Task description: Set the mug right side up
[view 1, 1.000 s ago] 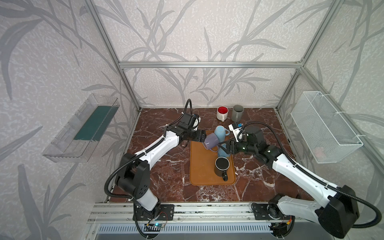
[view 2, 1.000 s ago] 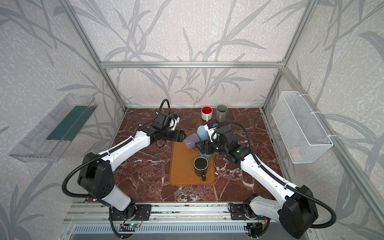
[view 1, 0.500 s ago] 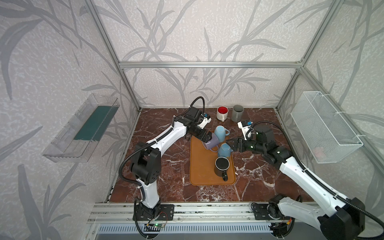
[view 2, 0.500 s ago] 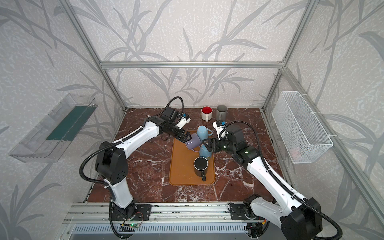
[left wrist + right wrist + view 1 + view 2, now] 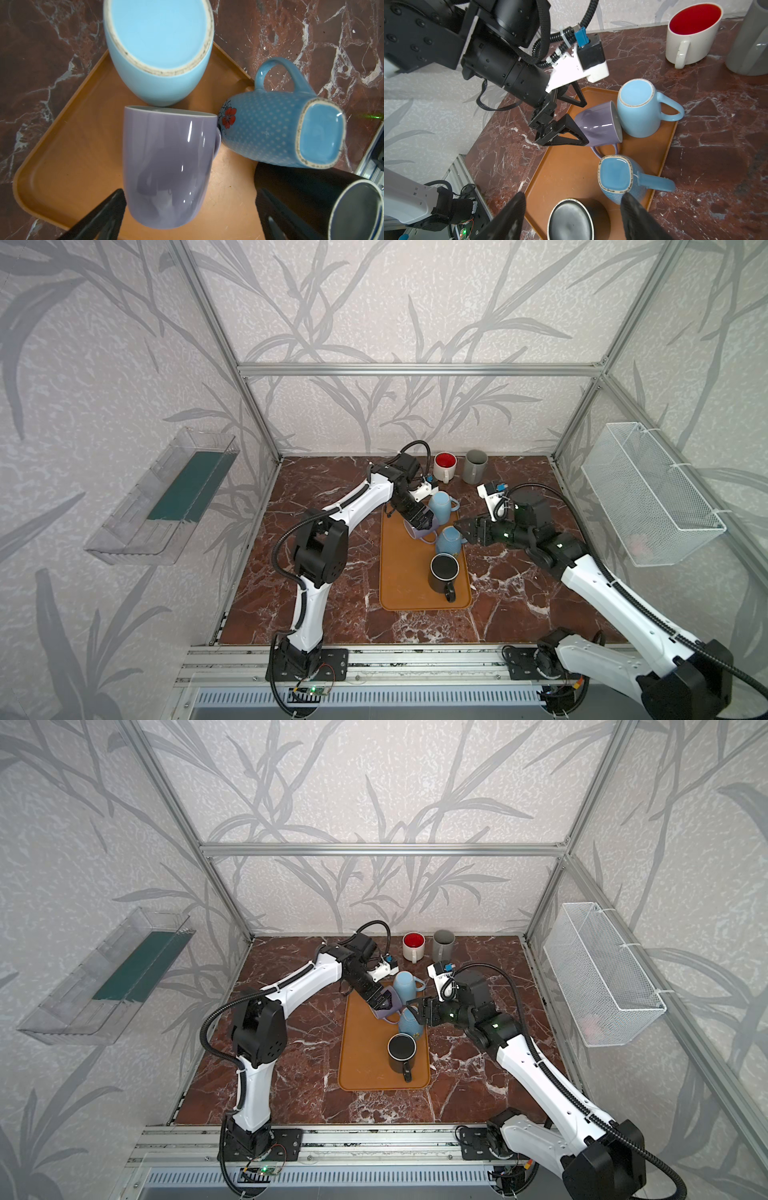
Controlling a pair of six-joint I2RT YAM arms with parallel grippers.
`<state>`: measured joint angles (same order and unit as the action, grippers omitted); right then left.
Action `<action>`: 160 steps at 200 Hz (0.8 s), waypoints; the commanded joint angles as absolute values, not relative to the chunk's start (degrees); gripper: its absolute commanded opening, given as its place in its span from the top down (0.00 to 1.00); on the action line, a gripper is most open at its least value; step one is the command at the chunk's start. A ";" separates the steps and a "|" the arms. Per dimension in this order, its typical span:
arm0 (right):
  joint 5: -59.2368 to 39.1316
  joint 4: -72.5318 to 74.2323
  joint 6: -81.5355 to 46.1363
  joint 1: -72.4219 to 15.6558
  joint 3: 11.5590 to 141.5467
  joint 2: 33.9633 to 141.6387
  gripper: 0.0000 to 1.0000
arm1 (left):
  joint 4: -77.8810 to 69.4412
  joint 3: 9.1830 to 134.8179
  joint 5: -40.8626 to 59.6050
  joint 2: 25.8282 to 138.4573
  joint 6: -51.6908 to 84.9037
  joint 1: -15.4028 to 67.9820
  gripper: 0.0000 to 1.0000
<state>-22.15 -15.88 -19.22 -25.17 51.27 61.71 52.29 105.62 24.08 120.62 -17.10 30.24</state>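
Since left gripper (image 5: 587, 123) jaws gape loose around purple mug (image 5: 168, 166), it lies sideways on tray (image 5: 72, 145), rim propped on light-blue mug (image 5: 162, 37); right gripper (image 5: 462, 531) open, empty

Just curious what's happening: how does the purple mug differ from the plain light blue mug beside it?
The purple mug lies on its side, mouth toward the light blue mug, which stands upside down, base up. Open jaws of the left gripper flank the purple mug; no gripper is at the light blue mug. Both sit on the orange tray and have a handle.
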 commanded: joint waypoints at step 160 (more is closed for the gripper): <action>-22.77 -17.74 -17.58 -23.98 51.16 60.69 0.27 | 66.64 123.64 22.17 135.43 -23.19 31.49 0.01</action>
<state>-22.15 -17.50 -18.35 -24.25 51.27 61.65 63.77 121.89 21.91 134.06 -21.10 31.14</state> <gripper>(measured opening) 0.733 0.994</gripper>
